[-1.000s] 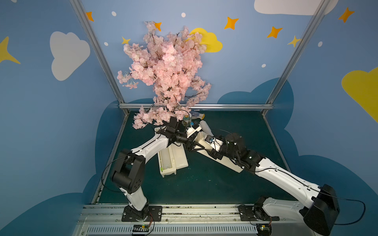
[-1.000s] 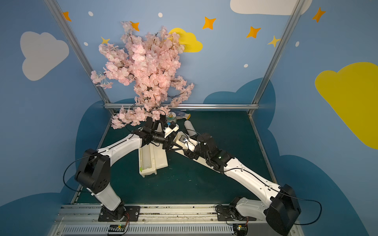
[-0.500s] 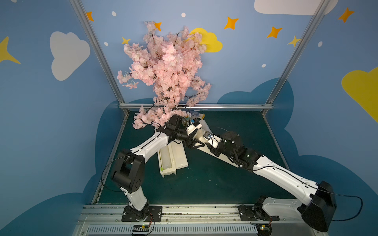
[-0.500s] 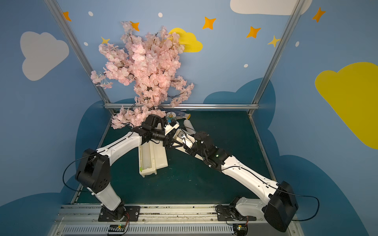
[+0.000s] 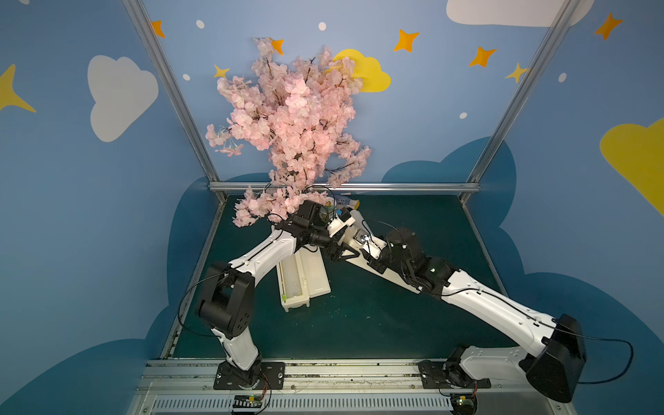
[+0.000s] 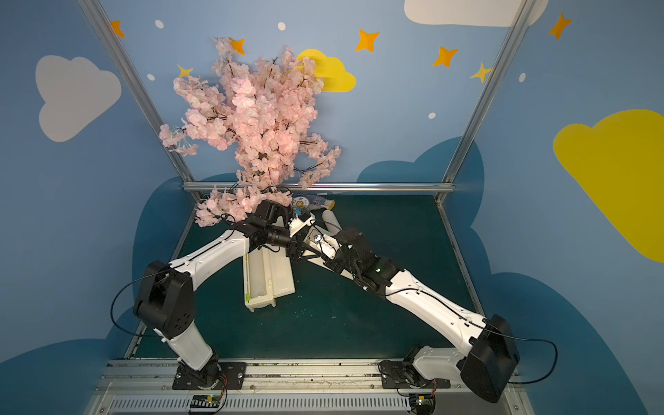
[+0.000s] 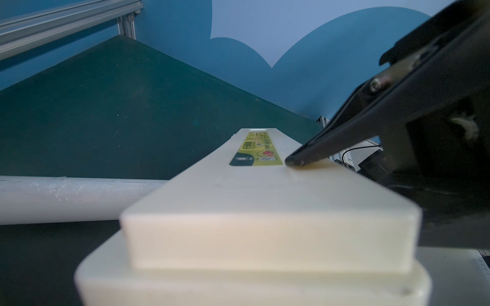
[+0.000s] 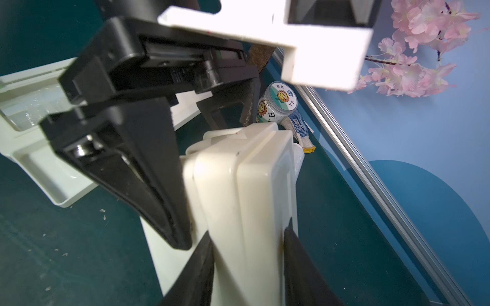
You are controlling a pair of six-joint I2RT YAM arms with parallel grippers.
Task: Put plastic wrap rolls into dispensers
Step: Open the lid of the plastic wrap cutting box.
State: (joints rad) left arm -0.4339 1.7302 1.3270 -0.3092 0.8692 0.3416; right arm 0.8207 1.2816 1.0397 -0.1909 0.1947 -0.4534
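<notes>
Rolls first: the boxed roll point(image 5: 293, 275) is lying in the open dispenser point(image 5: 295, 305), which sits near the tabletop's point(image 5: 359, 323) left edge, about halfway back. The loose roll point(image 7: 66, 196) is flat on the tabletop, right alongside the closed dispenser point(image 8: 252, 185) on its far side. In a top view you can see one end of it point(image 6: 328, 220) poking out near the far edge.

The closed dispenser runs diagonally from around the middle of the far edge toward the front right corner. In both top views the arms cover most of it.

The right hand point(image 8: 248, 231) is clamped across it, one finger pressed on each long side of the box.

The left hand point(image 8: 213, 181) is spread wide at the closed dispenser. One fingertip point(image 7: 294, 161) rests on the lid point(image 7: 265, 190) near its edge, just beside the yellow label point(image 7: 256, 152). The other finger is at the box's far end, and I can't tell if it touches anything.

Also back there: a small jar point(image 8: 277, 103) standing upright by the far edge, and a pink blossom tree point(image 5: 294, 118) hanging over that end of the tabletop.
</notes>
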